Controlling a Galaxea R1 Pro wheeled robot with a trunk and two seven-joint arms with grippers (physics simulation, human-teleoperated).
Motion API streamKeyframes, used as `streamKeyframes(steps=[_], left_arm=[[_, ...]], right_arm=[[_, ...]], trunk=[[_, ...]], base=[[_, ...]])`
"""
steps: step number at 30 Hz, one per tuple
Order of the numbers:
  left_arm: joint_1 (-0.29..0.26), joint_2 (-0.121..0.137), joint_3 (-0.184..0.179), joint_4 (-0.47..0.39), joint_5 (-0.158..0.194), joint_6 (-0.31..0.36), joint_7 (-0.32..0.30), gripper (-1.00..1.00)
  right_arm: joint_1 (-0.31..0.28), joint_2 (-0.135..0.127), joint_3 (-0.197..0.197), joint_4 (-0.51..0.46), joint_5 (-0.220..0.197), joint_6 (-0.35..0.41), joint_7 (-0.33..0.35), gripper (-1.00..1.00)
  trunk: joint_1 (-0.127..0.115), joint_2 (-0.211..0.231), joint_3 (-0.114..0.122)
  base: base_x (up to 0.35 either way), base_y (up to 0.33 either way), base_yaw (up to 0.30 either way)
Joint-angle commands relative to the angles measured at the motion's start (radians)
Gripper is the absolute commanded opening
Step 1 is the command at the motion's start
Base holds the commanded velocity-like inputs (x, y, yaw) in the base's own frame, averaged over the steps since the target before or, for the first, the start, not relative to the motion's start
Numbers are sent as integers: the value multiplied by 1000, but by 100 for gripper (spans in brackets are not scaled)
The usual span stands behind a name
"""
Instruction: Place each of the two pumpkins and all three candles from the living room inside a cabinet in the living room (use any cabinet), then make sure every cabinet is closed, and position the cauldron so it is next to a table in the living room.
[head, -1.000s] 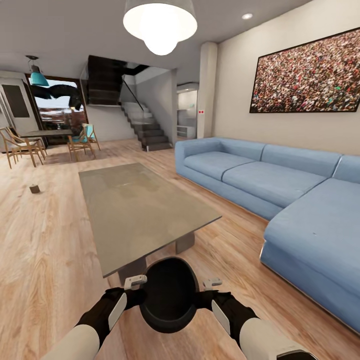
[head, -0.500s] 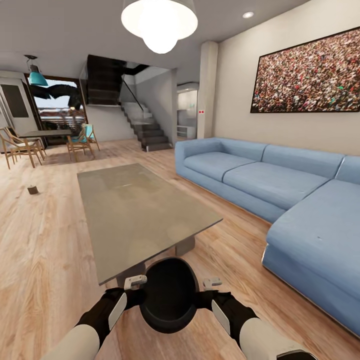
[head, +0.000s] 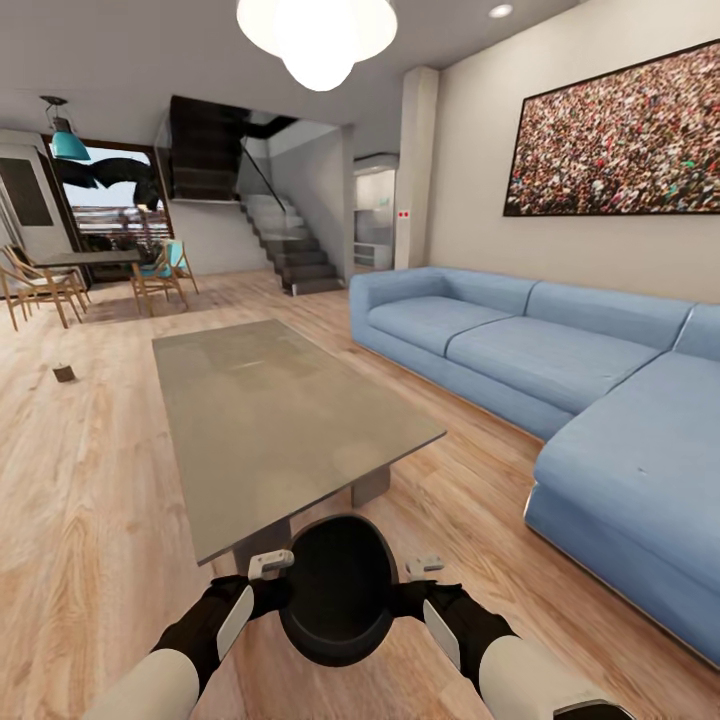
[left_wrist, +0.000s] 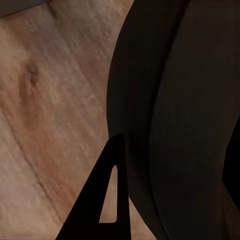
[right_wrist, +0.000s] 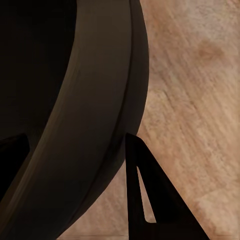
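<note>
Two hands, the left hand (head: 262, 592) and the right hand (head: 418, 592), are clamped on opposite sides of the black cauldron (head: 337, 590), each with one finger outside its rim and one inside, holding it above the wood floor (head: 90, 500) just before the near end of the low grey coffee table. Judging by this, the cauldron step is nearly done and only setting it down beside the coffee table remains. Whether the pumpkins and candles are stowed and the cabinets shut I cannot tell.
</note>
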Motion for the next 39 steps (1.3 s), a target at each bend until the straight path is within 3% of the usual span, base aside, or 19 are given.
streamKeyframes(steps=[1,19,25,31,39], left_arm=[[0,-1,7,-2,5,6,0,-100],[0,-1,7,-2,5,6,0,-100],[0,-1,7,-2,6,6,0,-100],[0,-1,7,-2,6,6,0,-100],[0,-1,7,-2,6,6,0,-100]], right_arm=[[-1,0,-7,-14,-22,6,76,-100],[-1,0,-7,-13,-22,6,78,-100],[-1,0,-7,-13,-22,6,78,-100],[-1,0,-7,-13,-22,6,77,-100],[-1,0,-7,-13,-22,6,76,-100]], trunk=[[0,-1,-5],[6,-4,-59],[6,-4,-59],[9,-6,-82],[9,-6,-82]], base=[[0,0,0],[0,0,0],[0,0,0],[0,0,0],[0,0,0]])
